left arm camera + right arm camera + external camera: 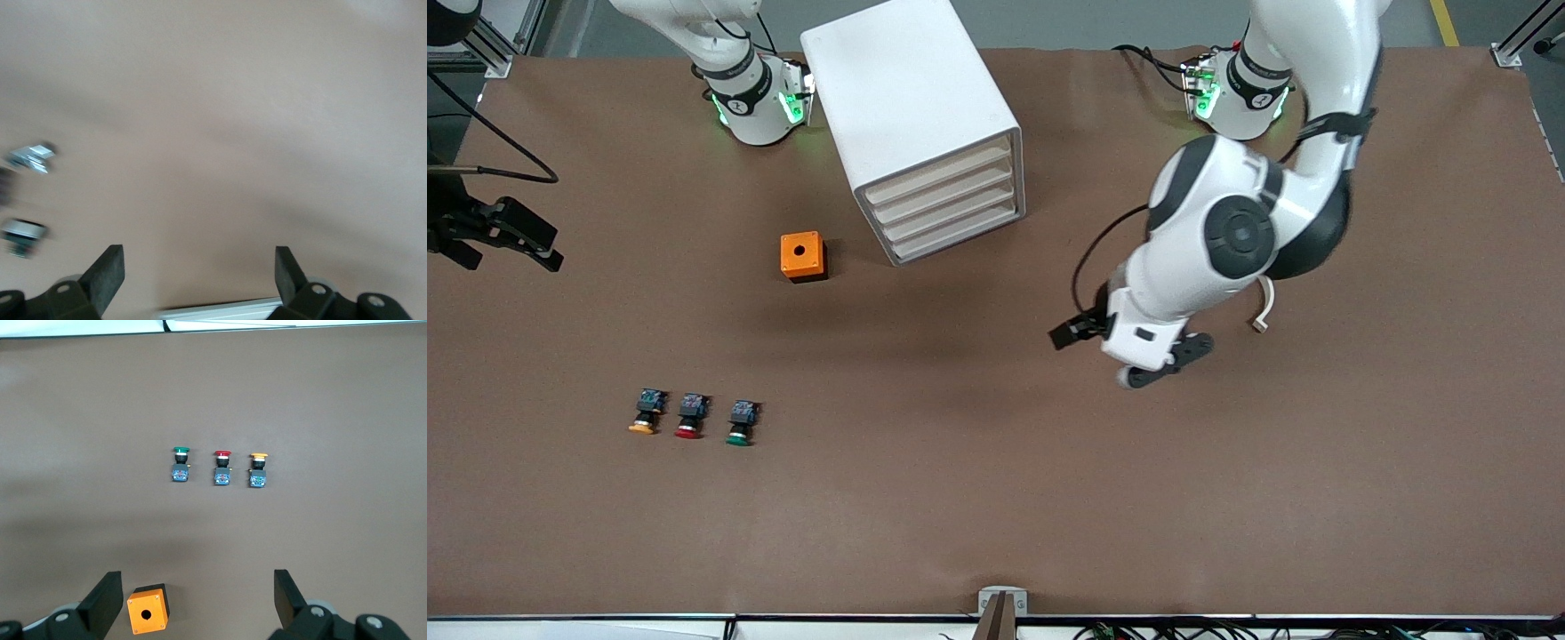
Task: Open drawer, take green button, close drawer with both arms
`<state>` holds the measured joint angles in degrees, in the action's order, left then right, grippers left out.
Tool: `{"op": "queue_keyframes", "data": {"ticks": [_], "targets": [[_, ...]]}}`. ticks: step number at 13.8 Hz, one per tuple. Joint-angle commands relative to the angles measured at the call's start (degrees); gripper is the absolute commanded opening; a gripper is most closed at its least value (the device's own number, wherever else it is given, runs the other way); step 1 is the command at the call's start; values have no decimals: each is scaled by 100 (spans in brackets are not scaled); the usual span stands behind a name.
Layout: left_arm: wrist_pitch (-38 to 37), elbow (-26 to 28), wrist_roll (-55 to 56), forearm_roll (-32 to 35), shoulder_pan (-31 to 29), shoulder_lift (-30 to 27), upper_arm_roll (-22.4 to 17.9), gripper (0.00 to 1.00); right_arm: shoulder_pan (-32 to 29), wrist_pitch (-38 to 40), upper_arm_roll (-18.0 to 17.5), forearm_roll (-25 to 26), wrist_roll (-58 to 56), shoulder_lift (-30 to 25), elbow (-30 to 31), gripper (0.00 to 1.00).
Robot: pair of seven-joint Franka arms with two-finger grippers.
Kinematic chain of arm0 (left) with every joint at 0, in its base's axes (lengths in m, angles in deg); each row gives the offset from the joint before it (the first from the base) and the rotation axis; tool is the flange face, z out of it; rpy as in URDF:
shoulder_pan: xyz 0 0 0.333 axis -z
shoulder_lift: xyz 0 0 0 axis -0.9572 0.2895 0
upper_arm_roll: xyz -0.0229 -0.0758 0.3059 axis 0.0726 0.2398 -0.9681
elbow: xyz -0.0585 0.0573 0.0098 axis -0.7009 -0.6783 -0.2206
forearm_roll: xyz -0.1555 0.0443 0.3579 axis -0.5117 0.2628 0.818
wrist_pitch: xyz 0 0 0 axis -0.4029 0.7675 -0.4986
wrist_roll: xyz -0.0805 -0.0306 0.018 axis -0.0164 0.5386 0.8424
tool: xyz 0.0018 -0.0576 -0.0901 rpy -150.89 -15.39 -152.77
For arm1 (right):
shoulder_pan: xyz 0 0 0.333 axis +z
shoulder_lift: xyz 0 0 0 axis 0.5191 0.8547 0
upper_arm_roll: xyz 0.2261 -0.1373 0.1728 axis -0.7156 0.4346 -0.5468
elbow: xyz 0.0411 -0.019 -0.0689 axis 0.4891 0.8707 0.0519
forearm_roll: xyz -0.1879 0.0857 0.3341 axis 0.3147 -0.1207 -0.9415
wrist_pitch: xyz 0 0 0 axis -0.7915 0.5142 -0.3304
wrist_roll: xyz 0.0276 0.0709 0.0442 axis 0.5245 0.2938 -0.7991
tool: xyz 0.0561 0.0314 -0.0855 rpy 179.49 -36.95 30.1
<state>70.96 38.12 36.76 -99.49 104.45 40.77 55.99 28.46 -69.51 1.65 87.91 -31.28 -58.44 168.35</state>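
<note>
Three push buttons are lying in a row on the brown table, nearest the front camera: the green-capped button, the red-capped button beside it, and the orange-capped button closest to the right arm's end. All three are resting on their sides on bare table, well below the right gripper, which is hanging high over that end of the table with its fingers spread and nothing between them. In the right wrist view, the small orange box is sitting far below that gripper and off to one side; its round hole is showing only darkness, so any contents cannot be told.

Farther from the front camera, the white cabinet is standing with its four cream-fronted drawers all pushed in, so their insides are hidden.

Over the bare table toward the left arm's end, the left gripper is hovering with its fingers released and wide apart, gripping nothing. Buttons and cabinet are lying well apart from it.
</note>
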Motion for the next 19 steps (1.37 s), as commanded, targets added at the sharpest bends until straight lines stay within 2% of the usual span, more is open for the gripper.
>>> {"op": "queue_keyframes", "data": {"ticks": [1, 6, 10, 14, 15, 18, 19], "targets": [[-817, 186, -931, 210, -463, -524, 24, 99, -97, 51, -91, 101, -68, -53, -31, 100], [-1471, 308, -2127, 1114, -1044, -1122, 42, 99, -97, 34, -91, 101, -59, -53, -31, 100], [-1480, 1019, -3488, 1238, -1756, -1894, 42, 99, -97, 34, -91, 101, -59, -53, -31, 100], [-1375, 1503, -4185, 1265, -2196, -2282, 59, 99, -97, 34, -91, 101, -59, -53, -31, 100], [-1348, 1530, -4212, 1273, -2397, -2283, 172, 99, -106, 34, -82, 101, -59, -53, -40, 100], [-1156, 1688, -4265, 1483, -3319, -2309, 1190, 100, -202, 69, -21, 31, -50, -44, -119, 100], [-1120, 1741, -4265, 1510, -3357, -2336, 1254, 100, -246, 77, -12, 5, -59, -35, -180, 100]]}}
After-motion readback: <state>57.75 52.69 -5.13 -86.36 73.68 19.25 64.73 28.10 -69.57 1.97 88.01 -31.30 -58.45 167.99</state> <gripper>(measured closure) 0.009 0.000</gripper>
